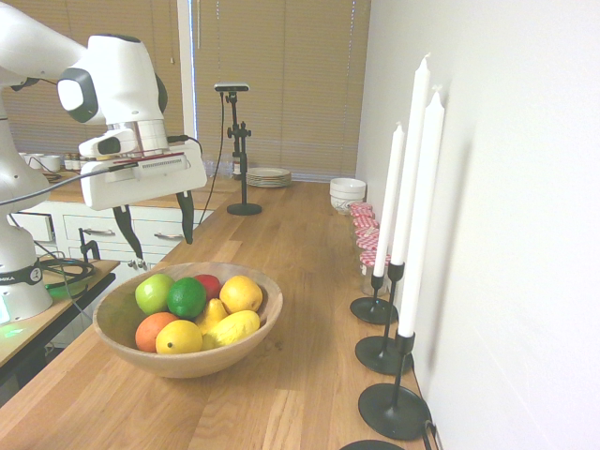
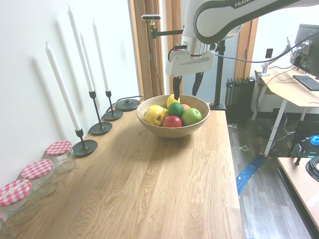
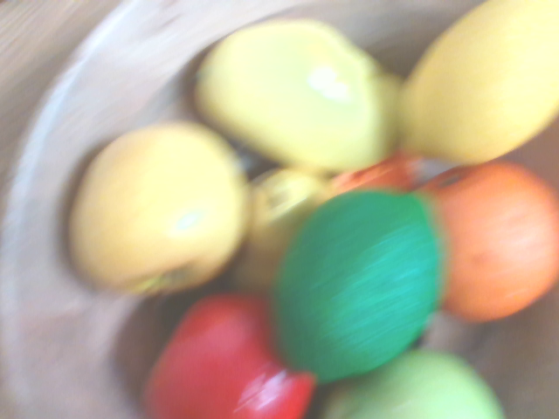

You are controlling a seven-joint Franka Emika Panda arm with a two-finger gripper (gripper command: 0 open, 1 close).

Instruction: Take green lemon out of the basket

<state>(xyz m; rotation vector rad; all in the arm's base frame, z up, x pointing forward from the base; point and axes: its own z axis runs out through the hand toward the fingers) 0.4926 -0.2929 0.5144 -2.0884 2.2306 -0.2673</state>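
The basket (image 1: 111,345) is seen up front on the wooden counter (image 1: 281,394), piled with fruit. The green lemon (image 1: 186,297) is nestled in it between a pale green apple (image 1: 154,292) and a red fruit (image 1: 208,284). Above the basket's far rim, the gripper (image 1: 157,232) is held with fingers spread wide, nothing gripped. White candles (image 1: 409,187) are lined along the wall.
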